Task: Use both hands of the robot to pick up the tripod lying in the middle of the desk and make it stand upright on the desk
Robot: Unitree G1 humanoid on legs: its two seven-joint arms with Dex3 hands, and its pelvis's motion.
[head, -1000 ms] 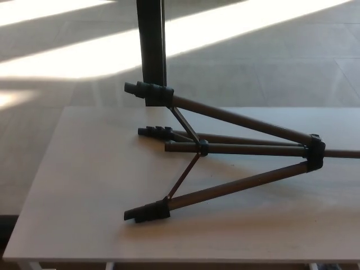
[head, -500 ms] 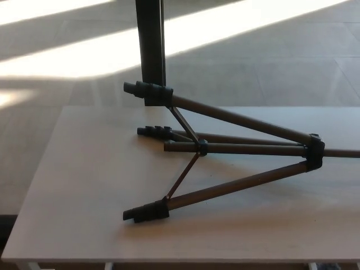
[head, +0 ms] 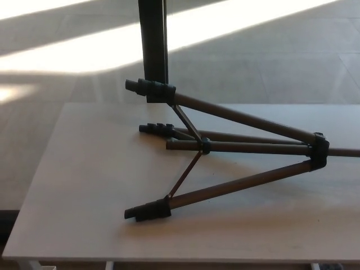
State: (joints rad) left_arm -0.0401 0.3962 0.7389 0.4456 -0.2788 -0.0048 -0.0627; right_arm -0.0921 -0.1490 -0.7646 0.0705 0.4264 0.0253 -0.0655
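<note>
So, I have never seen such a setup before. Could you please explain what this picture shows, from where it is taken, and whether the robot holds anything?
The picture comes from a camera on the head of a humanoid robot, looking down at the desk in front of it. The robot has two arms with black hands, but neither hand shows in this picture, so nothing is held.

On the pale desk lies a tripod on its side. Its three legs are spread and point to the picture's left, each ending in a black foot. They join at a black hub near the right edge, and thin braces link them to the centre column.

Behind the desk stands a dark post, on a floor with bright bands of sunlight. The tripod is not yet picked up.
</note>
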